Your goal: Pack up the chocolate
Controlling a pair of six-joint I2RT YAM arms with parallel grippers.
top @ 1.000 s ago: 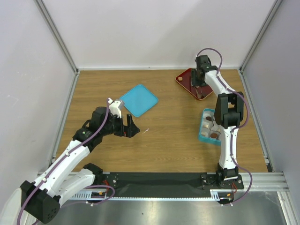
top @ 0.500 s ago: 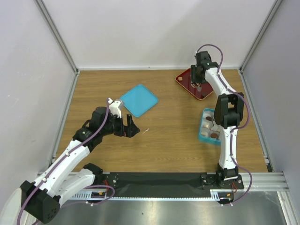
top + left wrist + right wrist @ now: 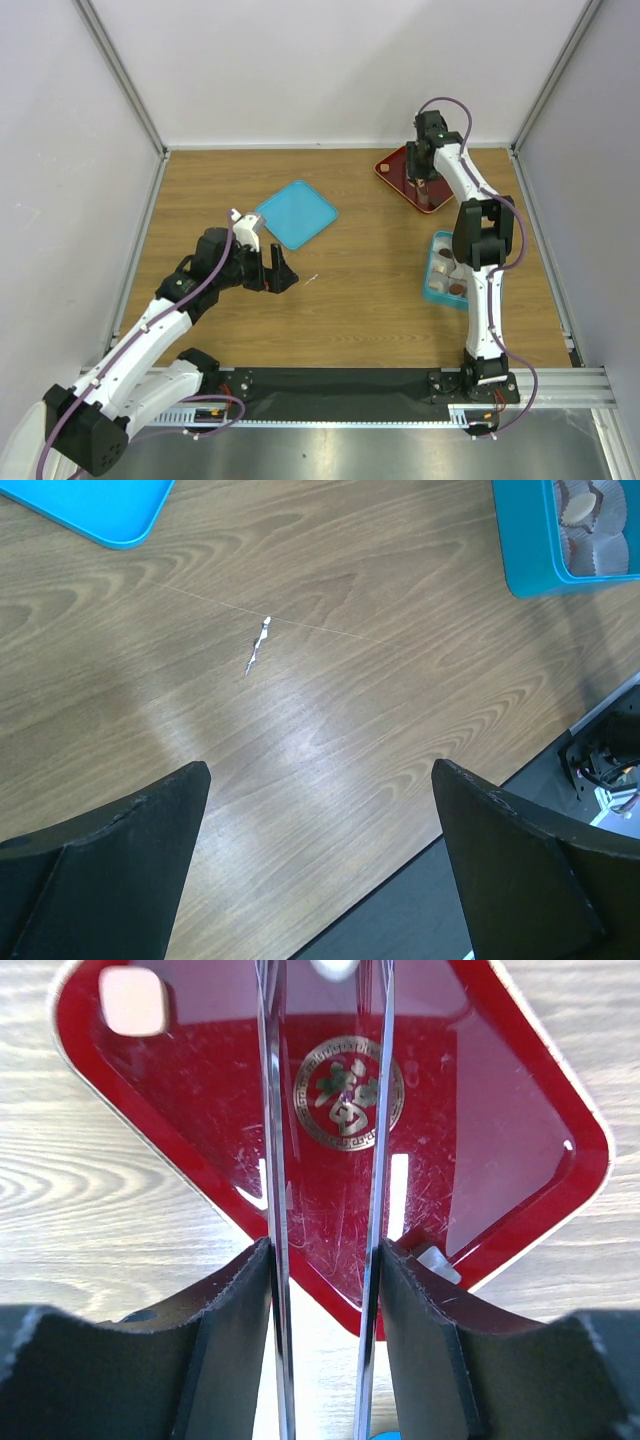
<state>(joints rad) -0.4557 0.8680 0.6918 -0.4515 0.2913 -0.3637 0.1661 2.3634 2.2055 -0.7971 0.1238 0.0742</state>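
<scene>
My right gripper (image 3: 424, 160) (image 3: 322, 1255) is shut on metal tongs (image 3: 270, 1160), whose two blades reach out over the dark red tray (image 3: 400, 172) (image 3: 480, 1160) with the gold emblem. A pale cream chocolate (image 3: 133, 1000) lies in the tray's corner, and it shows tan in the top view (image 3: 383, 168). Another pale piece (image 3: 333, 966) shows at the top edge between the blade tips. The teal box (image 3: 432, 290) (image 3: 520, 560) holds several chocolates in paper cups (image 3: 447, 270) (image 3: 590, 510). My left gripper (image 3: 275, 270) (image 3: 320, 780) is open and empty above bare table.
A flat teal lid (image 3: 296, 213) (image 3: 90, 505) lies left of centre. A small white scrap (image 3: 311, 279) (image 3: 258, 648) lies on the wood in front of my left gripper. Grey walls close in the table on three sides.
My right gripper with the tongs has shifted a little toward the far wall over the red tray. The left arm has not moved.
</scene>
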